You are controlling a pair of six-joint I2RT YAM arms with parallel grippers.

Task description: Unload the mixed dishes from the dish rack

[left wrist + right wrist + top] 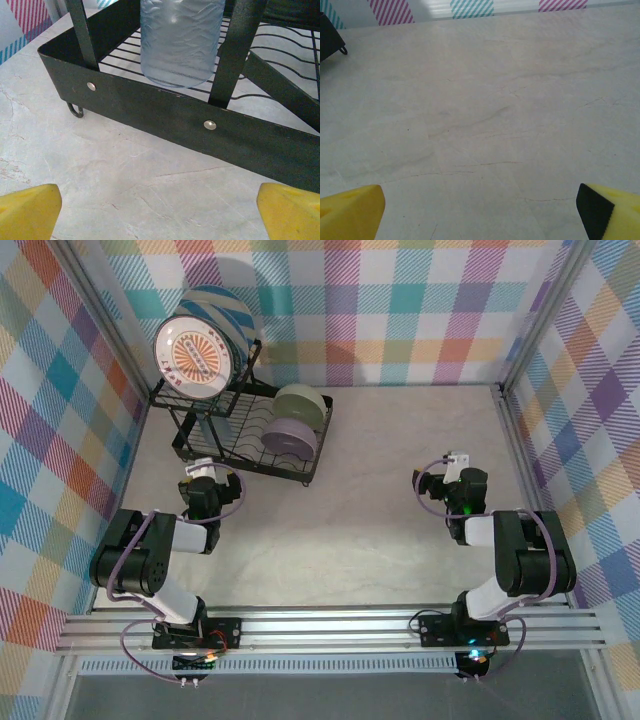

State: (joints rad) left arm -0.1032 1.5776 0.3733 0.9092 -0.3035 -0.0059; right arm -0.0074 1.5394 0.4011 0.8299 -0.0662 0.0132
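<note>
**Full rack, and a boxed-in glass is my nearest pick**

The tumbler [180, 40] stands upright at the near-left corner of the rack [200, 135], between two black uprights [232, 50] and behind the front wall. In the upper basket [200, 400] the sunburst plate [200, 358] stands on edge with the striped plate [225, 305] behind it. To the right, lower down, the green bowl [300, 402] and lavender bowl [290, 435] sit on edge in the slots. Nothing is unloaded yet.

My left gripper [160, 212] is spread wide and empty, low over the table [485, 100], just in front of the rack's wall. My right gripper [480, 210] is also spread and empty, well apart from the rack.

The wall worries me most. If I drive my left gripper straight ahead at this height, my fingers will hit the wall or an upright before the glass. That would shove the whole rack, and the plates up top could rock or tip out.

The gap between the uprights looks tight, so a finger could catch there. The glass looks rippled, and a shallow or off-centre pinch may let it slip. The upper basket seems to sit over that corner, so a straight lift could knock it.
</note>
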